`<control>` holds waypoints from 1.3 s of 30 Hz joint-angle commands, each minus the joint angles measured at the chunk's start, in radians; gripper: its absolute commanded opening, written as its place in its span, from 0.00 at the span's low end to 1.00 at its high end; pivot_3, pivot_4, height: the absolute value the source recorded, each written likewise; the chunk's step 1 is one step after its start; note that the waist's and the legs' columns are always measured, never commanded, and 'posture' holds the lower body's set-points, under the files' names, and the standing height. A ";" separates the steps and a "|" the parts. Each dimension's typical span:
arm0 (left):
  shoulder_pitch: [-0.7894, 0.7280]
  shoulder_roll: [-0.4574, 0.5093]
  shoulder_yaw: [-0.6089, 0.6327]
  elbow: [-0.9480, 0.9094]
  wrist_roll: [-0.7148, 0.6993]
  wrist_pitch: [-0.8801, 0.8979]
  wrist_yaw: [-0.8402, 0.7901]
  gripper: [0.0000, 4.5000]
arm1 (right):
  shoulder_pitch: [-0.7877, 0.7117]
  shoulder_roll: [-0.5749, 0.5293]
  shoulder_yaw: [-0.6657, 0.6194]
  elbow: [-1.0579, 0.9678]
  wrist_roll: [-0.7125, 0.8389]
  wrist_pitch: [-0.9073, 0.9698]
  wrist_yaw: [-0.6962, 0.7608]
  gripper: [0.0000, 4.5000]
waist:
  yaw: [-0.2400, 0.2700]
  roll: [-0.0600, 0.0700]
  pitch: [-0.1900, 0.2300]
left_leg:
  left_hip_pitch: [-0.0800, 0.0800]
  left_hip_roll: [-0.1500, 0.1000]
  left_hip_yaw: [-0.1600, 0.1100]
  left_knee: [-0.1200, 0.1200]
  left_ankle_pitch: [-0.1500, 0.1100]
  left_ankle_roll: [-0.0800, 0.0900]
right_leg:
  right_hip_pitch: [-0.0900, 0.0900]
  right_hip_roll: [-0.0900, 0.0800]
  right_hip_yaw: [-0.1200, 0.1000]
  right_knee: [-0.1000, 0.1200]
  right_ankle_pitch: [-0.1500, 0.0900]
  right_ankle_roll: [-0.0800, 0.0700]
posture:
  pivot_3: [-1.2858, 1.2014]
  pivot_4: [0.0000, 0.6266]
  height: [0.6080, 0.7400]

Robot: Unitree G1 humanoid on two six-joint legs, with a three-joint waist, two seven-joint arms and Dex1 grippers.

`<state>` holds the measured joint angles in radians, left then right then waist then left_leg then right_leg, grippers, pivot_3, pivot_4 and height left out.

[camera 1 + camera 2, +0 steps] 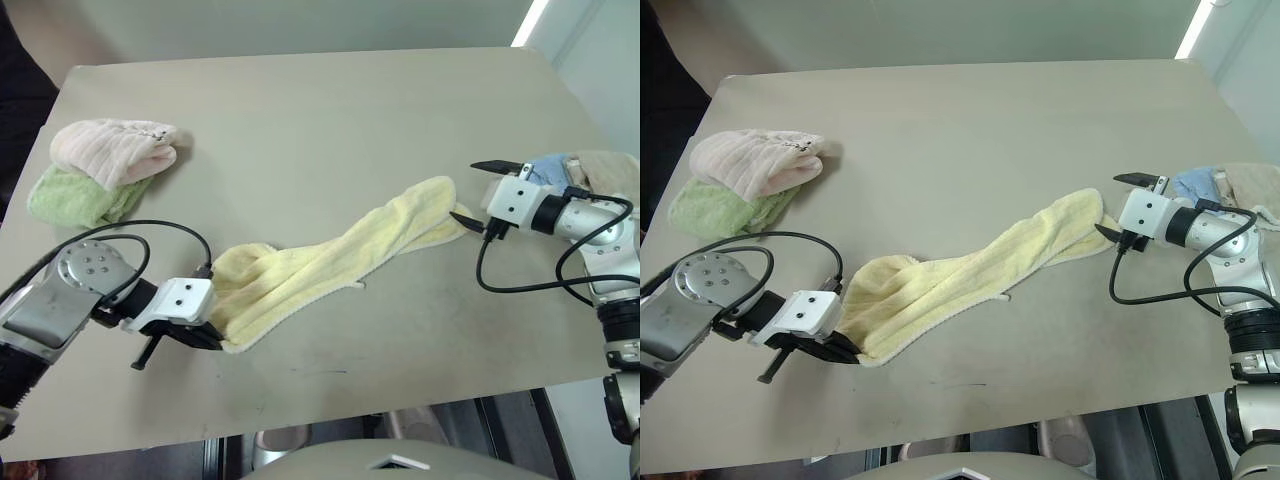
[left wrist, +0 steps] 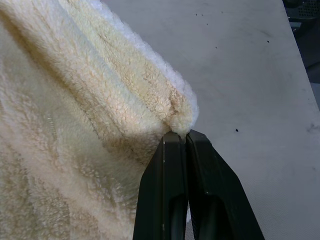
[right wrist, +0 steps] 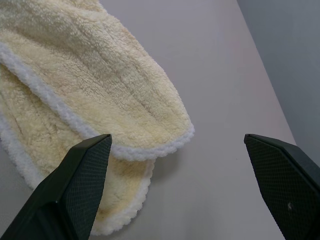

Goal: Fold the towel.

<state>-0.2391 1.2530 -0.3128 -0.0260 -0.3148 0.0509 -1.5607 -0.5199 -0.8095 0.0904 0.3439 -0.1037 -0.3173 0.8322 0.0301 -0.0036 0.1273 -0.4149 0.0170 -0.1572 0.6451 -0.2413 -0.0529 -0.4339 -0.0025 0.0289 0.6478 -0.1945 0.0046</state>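
So from my seat, the long pale yellow ribbed terry towel (image 1: 330, 262) is lying bunched up diagonally across the middle of the beige table (image 1: 330, 120). My left gripper (image 2: 181, 137) has its jaws pinched tight on the towel's near-left corner. The right gripper (image 3: 175, 145) sits just off the far-right end with its jaws wide apart, holding nothing. A folded pink towel (image 1: 115, 148) is stacked on a green one (image 1: 75, 200) at the far left, well apart.

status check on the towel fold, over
Left tool shut on the towel corner. Right tool open wide at the far end, not gripping. Towel bunched in a long strip on the table. Nothing in the way.
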 commanded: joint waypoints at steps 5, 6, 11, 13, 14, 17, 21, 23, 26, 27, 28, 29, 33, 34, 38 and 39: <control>-0.006 -0.002 0.026 -0.007 0.009 0.000 -0.054 0.01 | -0.017 -0.007 -0.020 -0.011 0.000 -0.019 -0.015 1.00 | 0.000 0.000 0.000 | 0.000 0.000 0.000 0.000 0.000 0.000 | 0.000 0.000 0.000 0.000 0.000 0.000 | 0.52 0.24 1.00; -0.006 -0.002 0.026 -0.007 0.009 0.000 -0.054 0.01 | -0.017 -0.007 -0.020 -0.011 0.000 -0.019 -0.015 1.00 | 0.000 0.000 0.000 | 0.000 0.000 0.000 0.000 0.000 0.000 | 0.000 0.000 0.000 0.000 0.000 0.000 | 0.52 0.24 1.00; -0.027 -0.043 0.032 -0.023 0.001 0.012 -0.027 0.01 | -0.089 -0.051 0.136 0.164 -0.327 -0.297 -0.219 1.00 | -0.001 0.001 0.000 | 0.001 0.000 0.000 0.000 0.000 0.000 | 0.000 0.000 0.000 0.000 0.001 0.000 | 0.52 0.24 1.00; -0.030 -0.054 0.037 -0.024 0.005 0.015 -0.030 0.01 | -0.116 -0.058 0.166 0.223 -0.383 -0.362 -0.274 1.00 | -0.001 0.001 0.000 | 0.001 0.000 0.000 0.000 0.000 0.000 | 0.000 -0.002 0.000 0.000 0.002 0.001 | 0.52 0.24 1.00; -0.030 -0.057 0.040 -0.024 0.008 0.017 -0.032 0.01 | -0.127 -0.058 0.173 0.247 -0.395 -0.383 -0.293 1.00 | -0.001 0.001 0.000 | 0.001 0.001 0.000 0.000 0.000 0.000 | 0.000 -0.002 0.000 0.000 0.002 0.001 | 0.52 0.24 1.00; -0.035 -0.064 0.041 -0.025 0.014 0.023 -0.038 0.01 | -0.149 -0.057 0.186 0.296 -0.421 -0.427 -0.331 1.00 | -0.002 0.002 0.000 | 0.000 0.001 0.001 0.000 -0.001 0.000 | 0.000 -0.001 0.000 0.000 0.002 0.001 | 0.52 0.24 1.00; -0.042 -0.071 0.042 -0.024 0.020 0.026 -0.044 0.01 | -0.168 -0.054 0.193 0.322 -0.447 -0.455 -0.377 1.00 | -0.002 0.002 0.000 | 0.000 0.001 0.001 0.000 -0.001 0.000 | 0.000 -0.001 0.000 0.000 0.002 0.001 | 0.52 0.24 1.00; -0.042 -0.073 0.043 -0.025 0.022 0.025 -0.046 0.01 | -0.180 -0.049 0.195 0.327 -0.462 -0.466 -0.404 1.00 | -0.002 0.002 0.000 | 0.000 0.001 0.001 0.000 -0.001 -0.001 | 0.000 -0.001 0.000 0.000 0.002 0.001 | 0.52 0.24 1.00; -0.042 -0.074 0.044 -0.025 0.023 0.025 -0.047 0.01 | -0.193 -0.044 0.196 0.328 -0.474 -0.479 -0.436 1.00 | -0.003 0.002 0.000 | 0.000 0.001 0.001 0.000 -0.001 0.000 | 0.000 -0.001 0.000 0.000 0.002 0.001 | 0.52 0.24 1.00; -0.041 -0.074 0.045 -0.024 0.024 0.025 -0.048 0.01 | -0.196 -0.043 0.196 0.328 -0.477 -0.482 -0.444 1.00 | -0.003 0.002 0.000 | 0.000 0.001 0.001 0.000 -0.001 0.000 | 0.000 -0.001 0.000 0.000 0.002 0.001 | 0.52 0.24 1.00; -0.042 -0.075 0.045 -0.025 0.024 0.026 -0.048 0.01 | -0.199 -0.042 0.197 0.329 -0.483 -0.486 -0.454 1.00 | -0.003 0.002 0.000 | 0.000 0.001 0.001 0.000 -0.001 0.000 | 0.000 -0.001 0.000 0.000 0.002 0.001 | 0.52 0.24 1.00; -0.041 -0.075 0.046 -0.026 0.023 0.026 -0.048 0.01 | -0.202 -0.042 0.200 0.329 -0.488 -0.491 -0.463 1.00 | -0.003 0.002 0.000 | 0.000 0.001 0.001 0.000 -0.001 0.000 | 0.000 -0.001 0.000 -0.001 0.002 0.001 | 0.52 0.24 1.00; -0.041 -0.074 0.048 -0.029 0.022 0.029 -0.047 0.01 | -0.206 -0.036 0.210 0.327 -0.501 -0.513 -0.483 1.00 | -0.003 0.002 0.000 | 0.000 0.001 0.001 0.000 -0.001 0.000 | 0.000 -0.001 0.000 -0.001 0.002 0.001 | 0.52 0.24 1.00; -0.040 -0.074 0.048 -0.029 0.022 0.030 -0.047 0.01 | -0.206 -0.035 0.212 0.327 -0.503 -0.515 -0.484 1.00 | -0.003 0.002 0.000 | 0.000 0.001 0.001 0.000 -0.001 0.000 | 0.000 -0.001 0.000 -0.001 0.002 0.001 | 0.52 0.24 1.00; -0.037 -0.073 0.052 -0.031 0.021 0.031 -0.046 0.00 | -0.195 -0.032 0.217 0.327 -0.489 -0.526 -0.467 0.79 | -0.004 0.002 0.000 | 0.000 0.001 0.001 0.000 -0.001 0.000 | 0.000 -0.001 0.000 -0.001 0.002 0.001 | 0.52 0.24 1.00; -0.037 -0.073 0.052 -0.031 0.021 0.032 -0.046 0.00 | -0.193 -0.032 0.218 0.326 -0.486 -0.527 -0.464 0.72 | -0.004 0.002 0.000 | 0.000 0.001 0.001 0.000 -0.001 0.000 | 0.000 -0.001 0.000 -0.001 0.002 0.001 | 0.52 0.24 1.00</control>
<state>-0.2704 1.1785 -0.2914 -0.0382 -0.2883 0.0776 -1.5607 -0.7072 -0.8356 0.3200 0.6775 -0.6038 -0.8297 0.3708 0.0265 -0.0017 0.1271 -0.4153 0.0183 -0.1566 0.6450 -0.2419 -0.0534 -0.4343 -0.0038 0.0290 0.6468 -0.1925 0.0054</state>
